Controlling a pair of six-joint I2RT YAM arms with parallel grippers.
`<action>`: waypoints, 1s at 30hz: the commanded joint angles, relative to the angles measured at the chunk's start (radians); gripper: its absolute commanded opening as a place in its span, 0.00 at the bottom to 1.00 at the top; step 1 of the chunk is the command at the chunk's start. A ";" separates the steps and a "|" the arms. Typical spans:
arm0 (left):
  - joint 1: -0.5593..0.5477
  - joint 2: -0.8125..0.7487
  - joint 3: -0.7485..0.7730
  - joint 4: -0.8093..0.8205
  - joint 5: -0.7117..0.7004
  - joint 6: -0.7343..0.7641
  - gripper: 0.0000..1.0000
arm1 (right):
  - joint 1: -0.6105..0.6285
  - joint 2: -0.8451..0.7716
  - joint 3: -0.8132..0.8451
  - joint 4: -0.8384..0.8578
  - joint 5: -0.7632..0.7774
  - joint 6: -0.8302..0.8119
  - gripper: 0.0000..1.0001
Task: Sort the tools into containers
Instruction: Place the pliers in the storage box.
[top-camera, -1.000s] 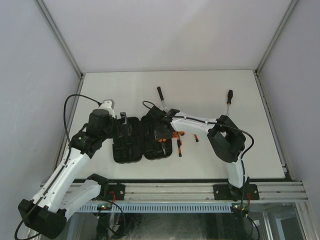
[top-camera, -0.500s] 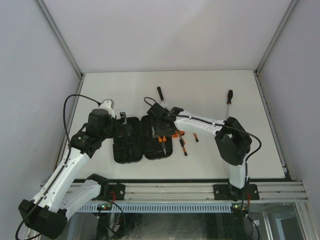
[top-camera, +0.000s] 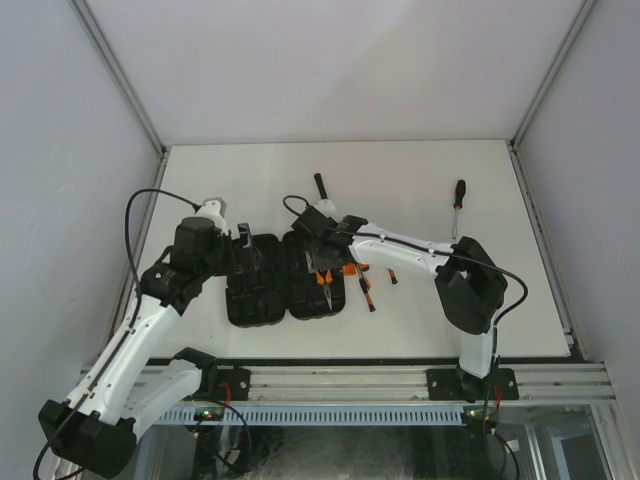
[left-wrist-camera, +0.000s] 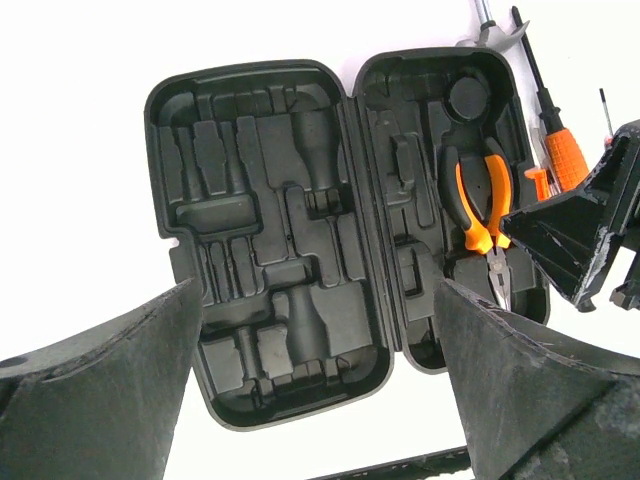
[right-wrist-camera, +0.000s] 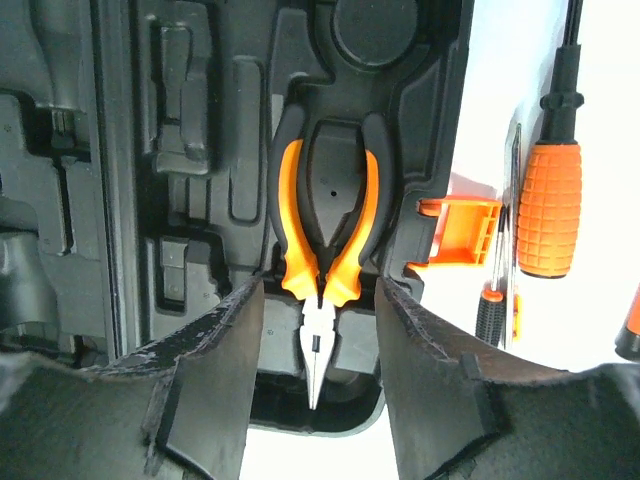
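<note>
**Q:** What is the work surface, and where is the task item?
**A:** A white counter (top-camera: 420, 190) enclosed by pale walls. The orange-handled pliers (right-wrist-camera: 322, 215) lie flat in a moulded slot in the right half of the open black tool case (left-wrist-camera: 260, 250).

**Q:** How will they handle?
**A:** Judged to be rigid steel, fairly heavy for their size and not fragile. The sleeved handles should give friction, while the bare nose is likely slippery. Grasp across both handles just behind the pivot, where the weight should balance.

**Q:** Where do they lie relative to the jaws?
**A:** The right gripper (right-wrist-camera: 318, 300) hangs directly over the pliers. Its jaws are apart, one on each side of the pivot, with clearance on both sides and nothing held. Its height above the pliers cannot be told. The left gripper (left-wrist-camera: 318, 300) hovers over the case's left half, jaws fully spread and empty
</note>
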 joint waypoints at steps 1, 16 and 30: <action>0.015 0.000 -0.022 0.037 0.024 0.016 1.00 | 0.016 -0.044 0.031 0.048 0.060 -0.067 0.49; 0.035 0.012 -0.025 0.045 0.056 0.014 1.00 | 0.013 0.082 0.105 -0.035 0.028 -0.013 0.43; 0.047 0.016 -0.025 0.049 0.071 0.014 1.00 | 0.009 0.136 0.128 -0.072 -0.004 0.001 0.37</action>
